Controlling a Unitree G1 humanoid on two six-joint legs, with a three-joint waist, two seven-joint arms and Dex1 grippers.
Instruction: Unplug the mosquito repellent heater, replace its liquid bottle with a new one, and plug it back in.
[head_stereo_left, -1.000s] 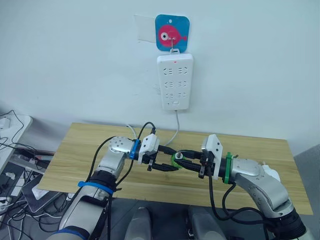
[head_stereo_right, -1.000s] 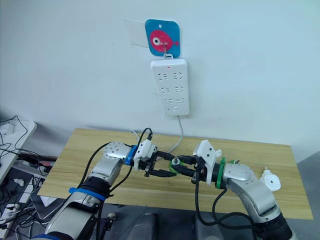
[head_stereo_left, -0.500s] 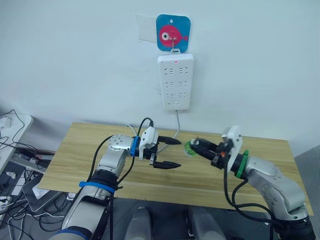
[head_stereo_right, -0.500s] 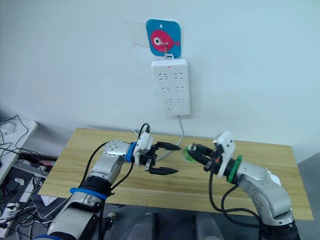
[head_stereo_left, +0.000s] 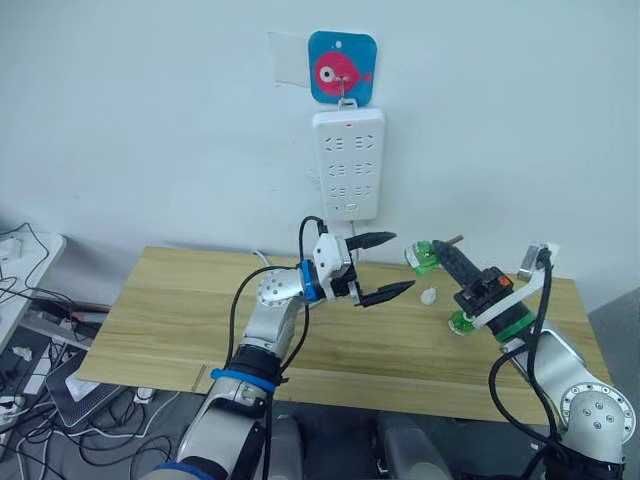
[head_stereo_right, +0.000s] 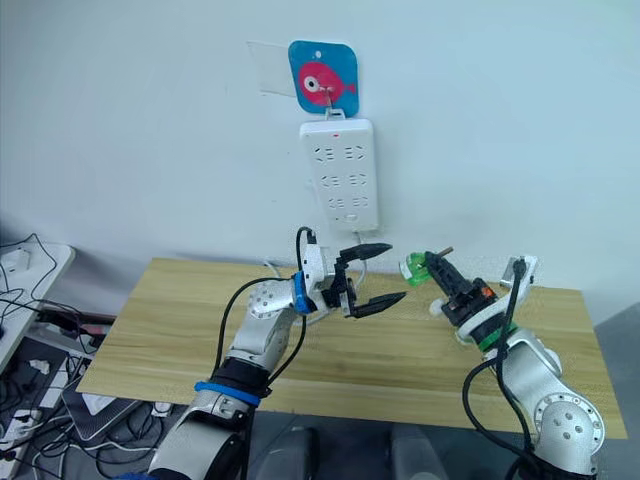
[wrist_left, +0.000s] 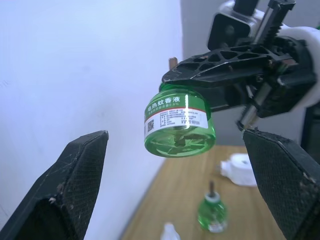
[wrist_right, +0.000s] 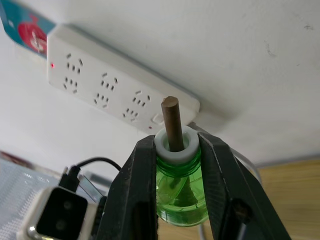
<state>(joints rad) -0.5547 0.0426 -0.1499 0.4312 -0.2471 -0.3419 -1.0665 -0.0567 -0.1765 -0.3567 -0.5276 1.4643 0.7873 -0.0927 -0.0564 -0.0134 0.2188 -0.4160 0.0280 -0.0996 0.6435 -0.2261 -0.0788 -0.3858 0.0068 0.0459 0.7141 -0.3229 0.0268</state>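
Observation:
My right gripper (head_stereo_left: 432, 257) is shut on a green liquid bottle (head_stereo_left: 421, 258) with a white neck and brown wick (wrist_right: 171, 117), held in the air over the table's right half, tilted toward the wall. Just left of it, my left gripper (head_stereo_left: 400, 262) stands wide open and empty, its fingertips (wrist_left: 95, 145) apart from the bottle (wrist_left: 179, 122). The white mosquito repellent heater (wrist_left: 239, 168) lies on the table beyond, unplugged. A second green bottle (wrist_left: 212, 215) stands upright on the table near it, with a small white cap (head_stereo_left: 428, 296) close by.
A white power strip (head_stereo_left: 347, 164) hangs on the wall from a blue fish hook (head_stereo_left: 342, 68), its cable dropping to the wooden table (head_stereo_left: 180, 300). Cables and boxes clutter the floor at the left (head_stereo_left: 30, 380).
A second ago both grippers met at the bottle low over the table. My left gripper let go and opened. Both arms have since risen, the right one carrying the bottle up and right.

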